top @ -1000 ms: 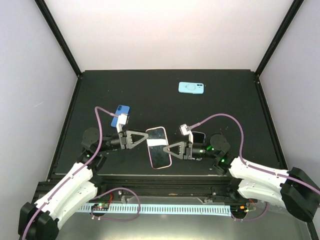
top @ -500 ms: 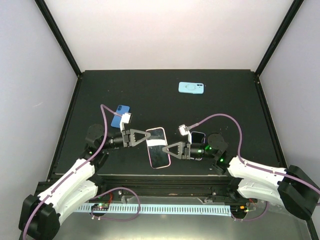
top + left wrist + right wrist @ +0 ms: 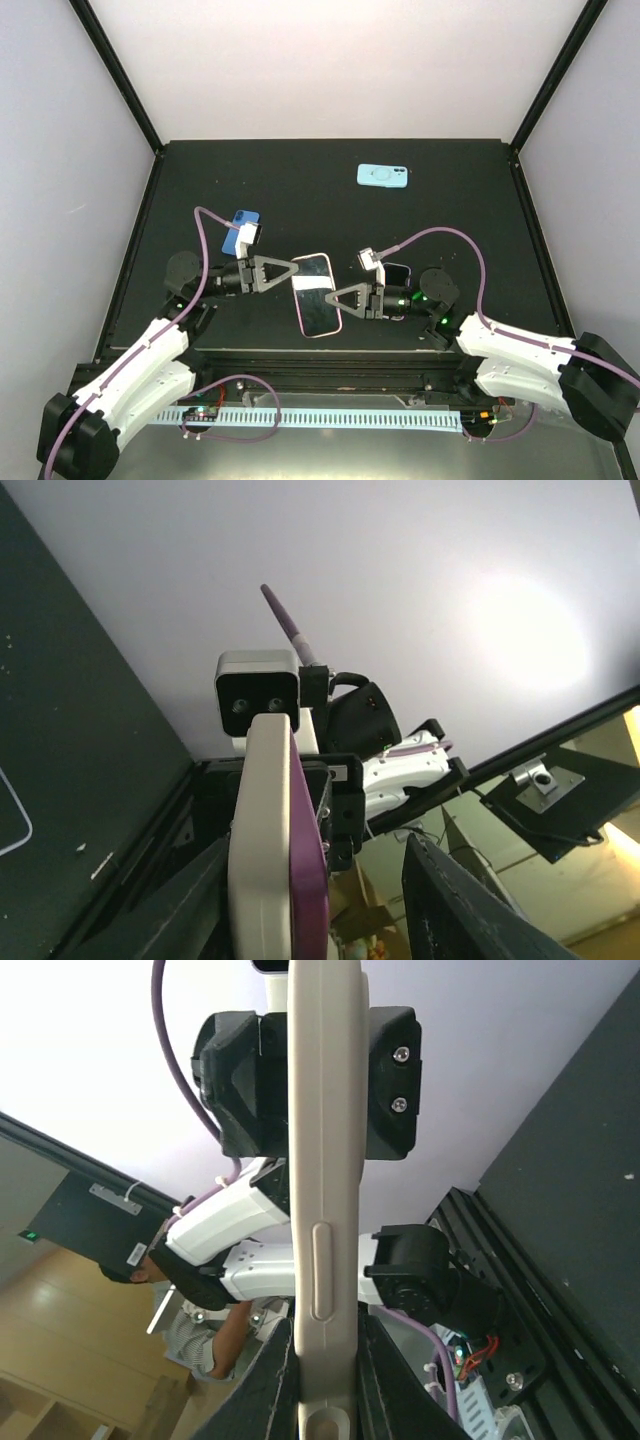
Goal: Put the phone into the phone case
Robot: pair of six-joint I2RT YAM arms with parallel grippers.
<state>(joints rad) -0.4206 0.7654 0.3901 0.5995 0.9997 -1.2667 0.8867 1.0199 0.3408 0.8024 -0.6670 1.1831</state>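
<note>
A purple phone (image 3: pixel 316 300) lies face up against a cream phone case (image 3: pixel 325 1160), held above the table's near middle. My right gripper (image 3: pixel 347 297) is shut on the case's right edge; in the right wrist view its fingers (image 3: pixel 275 1380) press both sides of the case, the gripper (image 3: pixel 325 1370) centred on it. My left gripper (image 3: pixel 288 274) is at the phone's upper left corner. In the left wrist view the gripper (image 3: pixel 312 880) straddles the case (image 3: pixel 262 840) and phone edge (image 3: pixel 308 860); one finger is beside the case, the other finger (image 3: pixel 470 910) stands well apart.
A blue case or phone (image 3: pixel 241 222) lies behind the left wrist. A light blue case (image 3: pixel 384 176) lies at the back right. A dark phone (image 3: pixel 396 272) lies under the right wrist. The table's black frame (image 3: pixel 300 352) runs close below the grippers.
The left wrist swung slightly right and back again. The phone and case stay held in nearly the same place. The right arm has barely moved.
</note>
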